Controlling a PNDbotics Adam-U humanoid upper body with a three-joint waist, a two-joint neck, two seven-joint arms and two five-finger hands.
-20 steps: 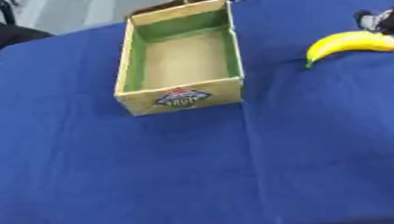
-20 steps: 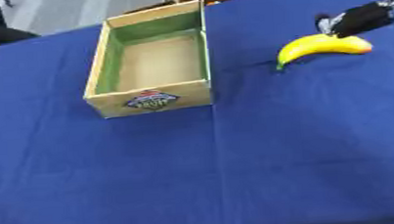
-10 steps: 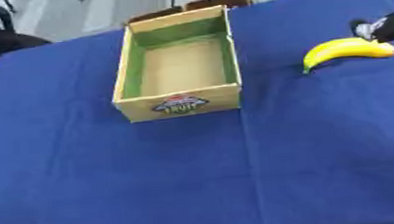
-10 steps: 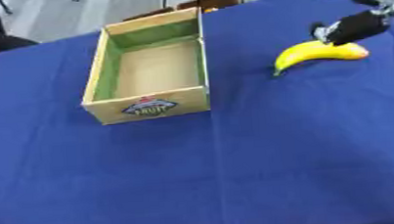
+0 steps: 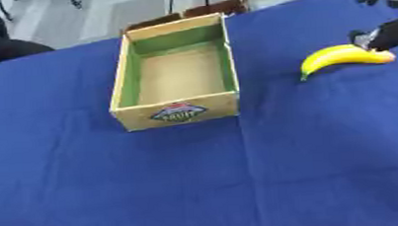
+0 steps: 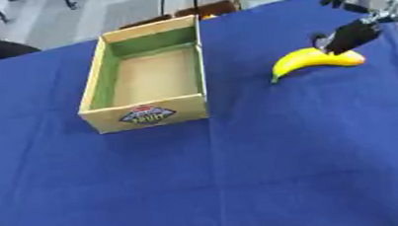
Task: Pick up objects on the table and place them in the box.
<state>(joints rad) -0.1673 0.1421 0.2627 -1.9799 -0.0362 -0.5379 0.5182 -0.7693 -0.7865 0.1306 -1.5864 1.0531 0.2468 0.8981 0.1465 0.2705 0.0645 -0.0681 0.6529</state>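
On the table (image 6: 241,181): blue cloth covers the whole work surface, bare across the near half
Box (image 6: 144,78): open cardboard fruit crate with green inner walls and a printed label on its near face, standing upright left of centre; nothing shows inside it
Right hand (image 6: 353,32): comes in from the upper right corner, black, reaching down toward the table; one dark finger or thumb hovers above the far, thick end of the banana, the rest of the hand raised above and behind it
Hand state: fingers look only partly curled and not yet closed round anything; it is still above the fruit and does not appear to have hold of it
Left hand: shows in neither view
Banana (image 6: 313,60): yellow, lying flat on the cloth well to the right of the box, curved with its green stem tip pointing toward the box and its far end under the hand
Step in hand: judged as the reach and grasp of the banana, the only loose object visible
Doing it well: bring the thumb to one side and the fingers to the other so they wrap the thick middle, not the end, since a touch on one end could spin or roll the fruit away; close only once it sits between them, then lift clear of the cloth before carrying it left over the box's wall
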